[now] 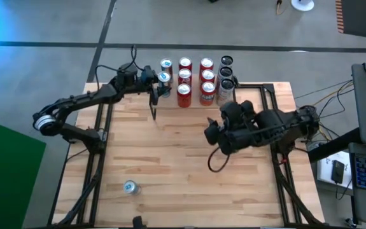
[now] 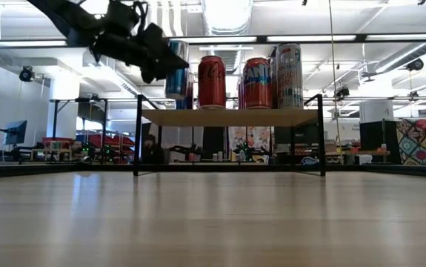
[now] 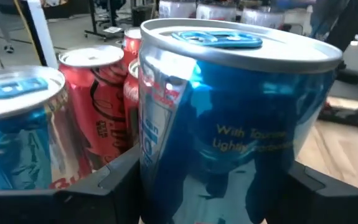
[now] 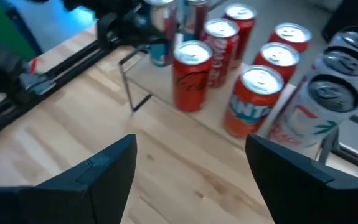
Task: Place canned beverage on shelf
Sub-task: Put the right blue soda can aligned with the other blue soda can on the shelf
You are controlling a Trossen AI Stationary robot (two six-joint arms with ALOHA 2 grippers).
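Blue can within left end effector.

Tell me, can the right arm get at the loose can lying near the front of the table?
Probably yes. The right gripper hangs open over mid-table, holding nothing, and the wood between it and the loose can is bare. The left gripper is busy at the shelf, shut on a blue can, well clear.
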